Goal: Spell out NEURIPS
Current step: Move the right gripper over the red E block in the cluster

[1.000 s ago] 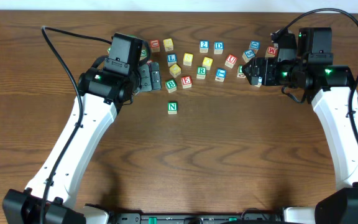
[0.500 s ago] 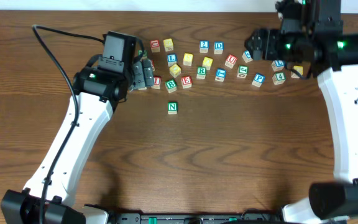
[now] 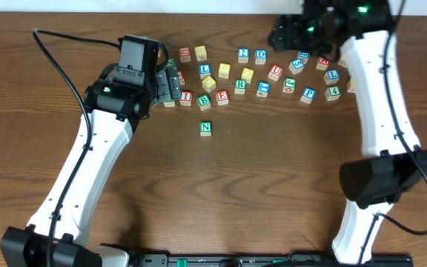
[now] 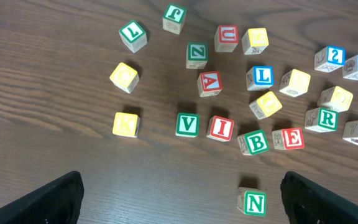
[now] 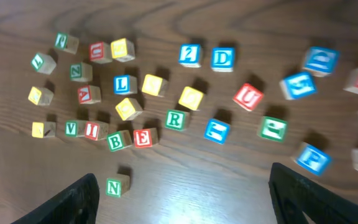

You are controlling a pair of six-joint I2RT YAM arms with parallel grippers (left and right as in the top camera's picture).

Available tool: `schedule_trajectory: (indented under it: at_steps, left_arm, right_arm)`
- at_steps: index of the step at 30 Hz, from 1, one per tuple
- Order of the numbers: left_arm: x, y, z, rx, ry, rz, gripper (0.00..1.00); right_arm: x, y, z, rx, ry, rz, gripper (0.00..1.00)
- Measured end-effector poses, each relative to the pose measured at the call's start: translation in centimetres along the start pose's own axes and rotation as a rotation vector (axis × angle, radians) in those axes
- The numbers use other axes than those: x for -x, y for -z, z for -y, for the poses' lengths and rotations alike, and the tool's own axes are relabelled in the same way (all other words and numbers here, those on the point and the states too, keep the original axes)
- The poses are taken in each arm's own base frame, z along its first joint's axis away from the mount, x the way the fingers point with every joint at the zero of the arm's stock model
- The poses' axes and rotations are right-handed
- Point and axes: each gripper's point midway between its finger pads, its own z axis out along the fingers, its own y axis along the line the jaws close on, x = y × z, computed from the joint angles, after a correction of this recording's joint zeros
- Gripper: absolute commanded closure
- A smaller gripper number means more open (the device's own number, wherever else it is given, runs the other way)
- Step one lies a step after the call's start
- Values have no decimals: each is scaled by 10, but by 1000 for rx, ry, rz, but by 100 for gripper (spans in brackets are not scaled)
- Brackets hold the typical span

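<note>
Presently, overhead: the N block (image 3: 205,127) sits alone on the table (image 3: 273,193), well apart from the scattered pile behind it. The word therefore stands at one letter, and E is judged next. The E block (image 3: 222,97) lies at the pile's near edge, just beside the B block (image 3: 204,101). The left gripper (image 3: 170,83) hovers near that edge. The right gripper (image 3: 279,33) is over the pile's far side.

Left wrist view: fingers wide apart, nothing between them. E and B stand close together, so E is best taken by the two sides facing away from B and lifted straight up.

Right wrist view: blurred, fingers apart and empty. The R block (image 5: 175,119), U block (image 5: 248,96) and P block (image 5: 311,157) are readable. E belongs just right of N, squared to it.
</note>
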Motion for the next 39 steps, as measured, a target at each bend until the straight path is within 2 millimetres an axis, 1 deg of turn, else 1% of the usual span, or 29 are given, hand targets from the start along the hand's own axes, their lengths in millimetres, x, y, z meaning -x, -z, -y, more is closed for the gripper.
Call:
schedule_trajectory:
  at_steps: [3, 6, 10, 14, 22, 27, 32, 39]
  left_arm:
    - [0, -1, 0, 1, 0, -1, 0]
    - [-2, -7, 0, 7, -3, -16, 0]
    - [-9, -19, 0, 20, -9, -50, 0]
    - [-15, -30, 1, 24, -14, -82, 1]
    - [-29, -47, 10, 5, -29, -143, 1]
    - [-32, -48, 16, -10, -37, -149, 0]
    - [-32, -48, 16, -11, -37, -148, 1]
    - [-31, -48, 16, -11, -37, -147, 1]
  right_arm:
    - [-6, -20, -11, 6, 23, -31, 14]
    - [-14, -40, -21, 4, 43, -68, 14]
    - [-19, -52, -30, 2, 64, -87, 14]
    - [-20, -55, -33, -3, 67, -85, 15]
    - [-19, -56, -33, -9, 64, -80, 15]
    - [-21, -60, -36, -7, 70, -89, 13]
    - [-25, -65, -36, -10, 67, -104, 12]
    - [-25, -65, -35, -17, 68, -104, 11]
